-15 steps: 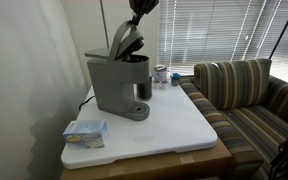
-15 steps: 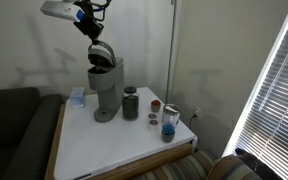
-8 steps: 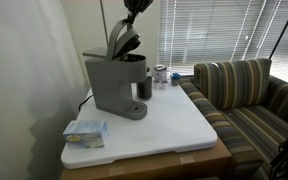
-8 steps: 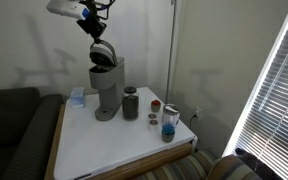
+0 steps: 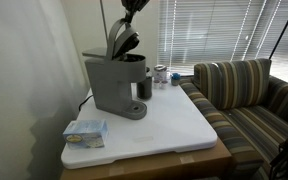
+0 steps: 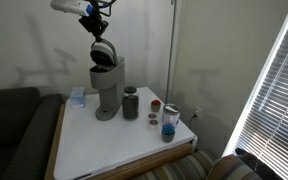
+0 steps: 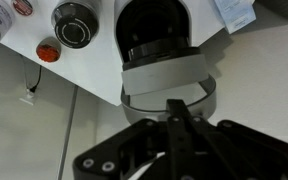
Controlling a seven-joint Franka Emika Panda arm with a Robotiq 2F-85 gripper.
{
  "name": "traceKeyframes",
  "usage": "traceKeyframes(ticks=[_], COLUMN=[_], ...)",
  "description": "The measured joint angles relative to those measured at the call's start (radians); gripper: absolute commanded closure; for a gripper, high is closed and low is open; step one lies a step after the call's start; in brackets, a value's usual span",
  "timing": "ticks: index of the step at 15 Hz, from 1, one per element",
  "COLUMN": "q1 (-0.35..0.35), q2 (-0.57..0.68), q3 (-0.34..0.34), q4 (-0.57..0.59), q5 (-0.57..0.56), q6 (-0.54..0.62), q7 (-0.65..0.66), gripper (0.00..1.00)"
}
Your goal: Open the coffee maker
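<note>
The coffee maker (image 5: 112, 85) stands at the tabletop's (image 5: 174, 125) back corner, its lid (image 6: 102, 53) tilted up. The fingers (image 7: 170, 130), pinched narrow and empty, sit directly above the lid's raised edge.

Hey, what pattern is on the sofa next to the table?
The sofa is striped in brown, tan and dark bands; an exterior view shows it best.

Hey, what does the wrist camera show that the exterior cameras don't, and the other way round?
Only the wrist view looks down onto the coffee maker's open head from above, with the gripper in the foreground. Only the exterior views show the machine's whole body, the sofa and the blinds. Both show the raised lid, the white table and the small cups.
</note>
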Motion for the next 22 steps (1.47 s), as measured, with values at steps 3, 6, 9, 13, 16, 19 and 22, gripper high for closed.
traceKeyframes(ticks=[3, 6, 9, 13, 16, 19, 22], q1=[0.001, 0.002, 0.004, 0.009, 0.017, 0.021, 0.024], q2=[0.023, 0.047, 0.074, 0.101, 0.108, 0.113, 0.123], q3=[0.000, 0.000, 0.000, 0.000, -0.001, -0.001, 0.000], q4=[0.046, 0.102, 0.165, 0.221, 0.234, 0.234, 0.234], q5=[-0.004, -0.018, -0.038, -0.069, -0.091, -0.095, -0.093], q6=[-0.042, -0.116, -0.210, -0.271, -0.266, -0.233, -0.161], q7=[0.000, 0.000, 0.000, 0.004, 0.014, 0.018, 0.030], gripper=[1.00, 1.00, 1.00, 1.00, 1.00, 1.00, 1.00])
